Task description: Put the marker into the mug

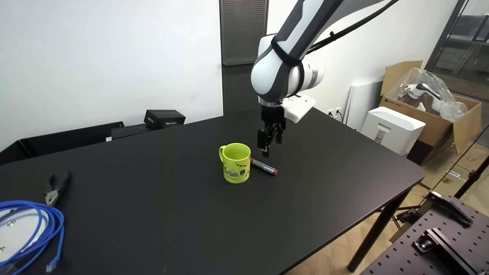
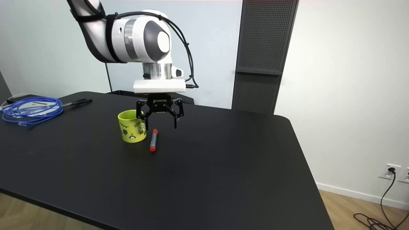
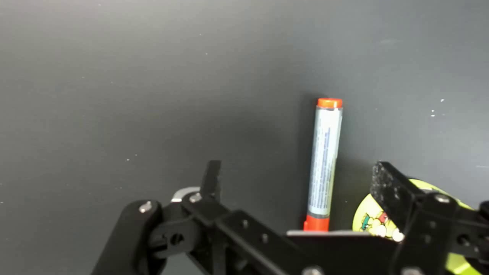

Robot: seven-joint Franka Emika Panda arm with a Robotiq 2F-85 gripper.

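The marker has a grey-white labelled body and red ends. It lies on the table beside the mug in both exterior views, as marker (image 1: 263,167) and marker (image 2: 153,140), and lengthwise up the wrist picture, marker (image 3: 324,160). The yellow-green mug (image 1: 236,170) stands upright with its handle away from the marker; it also shows in an exterior view (image 2: 131,130) and partly behind a finger in the wrist view (image 3: 362,214). My gripper (image 1: 272,147) is open and empty above the table, seen also in an exterior view (image 2: 161,127). In the wrist view its fingers (image 3: 296,172) appear either side of the marker.
Pliers (image 1: 52,195) and a coiled blue cable (image 1: 57,223) on a white plate lie at the table's far side from the arm. A small black box (image 1: 164,119) stands by the wall. The table's edge (image 1: 345,236) runs in front.
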